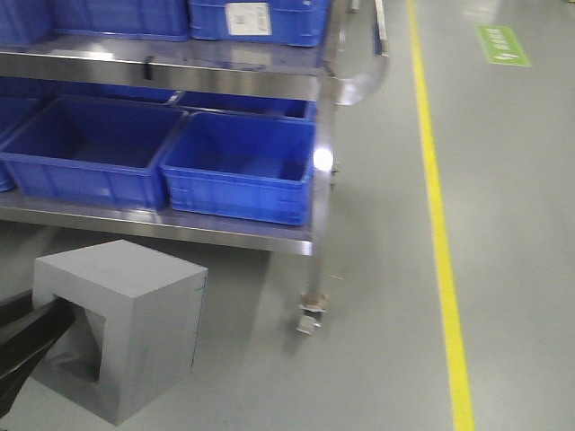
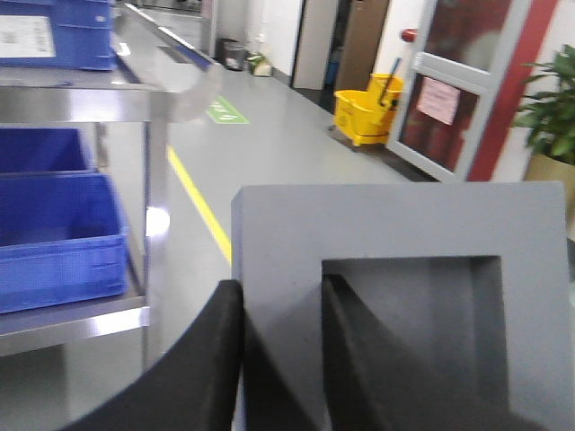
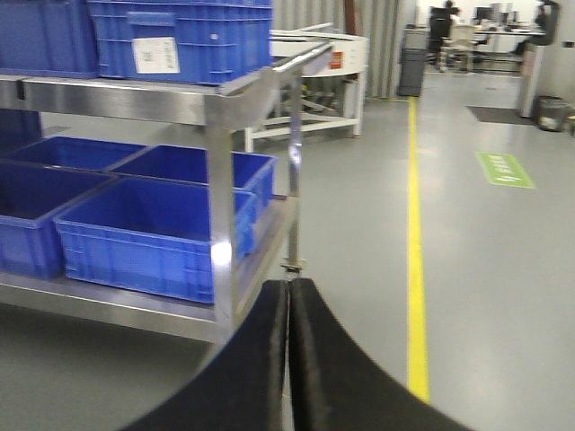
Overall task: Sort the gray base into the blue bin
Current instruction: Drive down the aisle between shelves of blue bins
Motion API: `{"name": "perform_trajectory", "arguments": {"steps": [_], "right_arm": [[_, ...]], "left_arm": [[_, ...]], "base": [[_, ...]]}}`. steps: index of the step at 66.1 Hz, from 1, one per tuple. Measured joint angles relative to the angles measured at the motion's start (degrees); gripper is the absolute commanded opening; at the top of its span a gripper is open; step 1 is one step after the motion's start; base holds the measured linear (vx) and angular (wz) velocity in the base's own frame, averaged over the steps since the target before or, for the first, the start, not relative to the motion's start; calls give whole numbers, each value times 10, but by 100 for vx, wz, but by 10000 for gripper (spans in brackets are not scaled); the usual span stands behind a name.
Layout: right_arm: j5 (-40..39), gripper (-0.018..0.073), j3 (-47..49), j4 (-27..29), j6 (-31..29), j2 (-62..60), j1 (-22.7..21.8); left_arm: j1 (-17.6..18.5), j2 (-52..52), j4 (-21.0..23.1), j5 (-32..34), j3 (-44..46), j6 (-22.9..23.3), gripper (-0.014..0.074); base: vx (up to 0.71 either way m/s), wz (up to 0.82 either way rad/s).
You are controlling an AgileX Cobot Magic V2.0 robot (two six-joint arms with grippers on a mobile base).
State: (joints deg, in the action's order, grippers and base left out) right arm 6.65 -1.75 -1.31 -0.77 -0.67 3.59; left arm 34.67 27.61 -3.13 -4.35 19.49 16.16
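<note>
The gray base (image 1: 126, 323) is a matte gray cube with a square recess, held off the floor at the lower left of the front view. My left gripper (image 2: 280, 310) is shut on the wall beside its recess, one finger outside, one inside; the cube (image 2: 404, 233) fills the lower right of the left wrist view. Open blue bins (image 1: 241, 166) stand on the lower shelf of a steel rack, beyond the cube. The nearest bin also shows in the right wrist view (image 3: 153, 238). My right gripper (image 3: 288, 292) is shut and empty, in the air facing the rack.
The steel rack (image 1: 225, 235) has a caster (image 1: 310, 319) at its right leg and more blue bins (image 1: 256, 18) on the upper shelf. A yellow floor line (image 1: 440, 224) runs on the right. A yellow mop bucket (image 2: 367, 112) and a potted plant (image 2: 548, 117) stand farther off.
</note>
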Motion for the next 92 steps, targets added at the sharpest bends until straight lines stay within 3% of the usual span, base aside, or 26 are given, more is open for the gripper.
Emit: {"name": "perform_trajectory", "arguments": {"steps": [92], "right_arm": [[0,-9,0,0,0,0,0]], "left_arm": [[0,0,0,0,0,0,-6]], "base": [[24,81]]}}
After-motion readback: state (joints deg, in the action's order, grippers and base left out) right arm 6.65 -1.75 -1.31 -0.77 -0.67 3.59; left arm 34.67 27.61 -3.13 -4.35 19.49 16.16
